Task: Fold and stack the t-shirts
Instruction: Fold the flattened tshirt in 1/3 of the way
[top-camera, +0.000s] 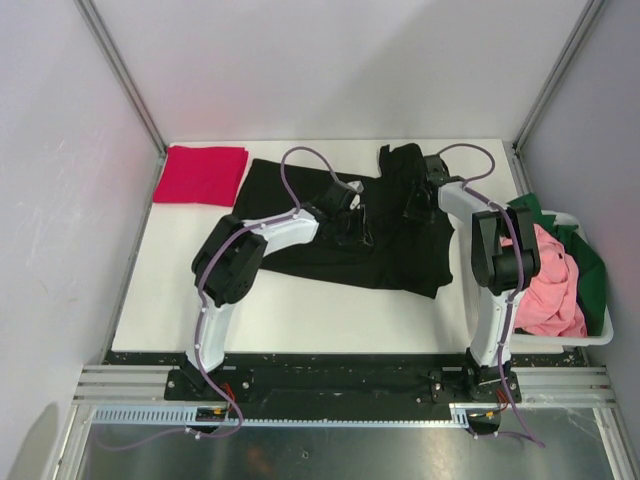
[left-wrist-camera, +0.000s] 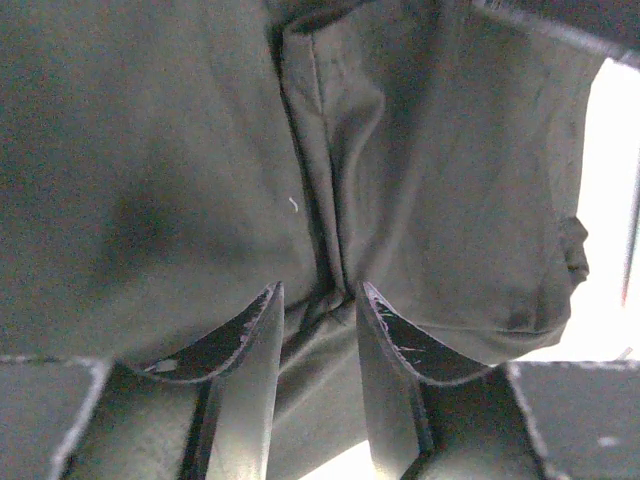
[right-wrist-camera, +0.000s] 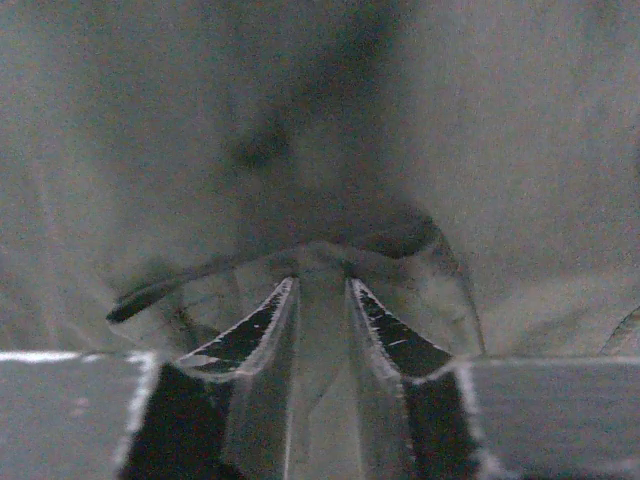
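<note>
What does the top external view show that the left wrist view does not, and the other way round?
Only the top view: the folded red t-shirt and the white basket holding the pink t-shirt and green t-shirt. Only the left wrist view: a cloth fold running between the left end effector's fingers. Both: the black t-shirt.

Lab test cell: white panels (top-camera: 330, 70), aluminium frame (top-camera: 113, 62)

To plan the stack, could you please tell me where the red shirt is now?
In the top view, the red shirt lies folded at the far-left corner of the table, beside the black shirt spread mid-table.
</note>
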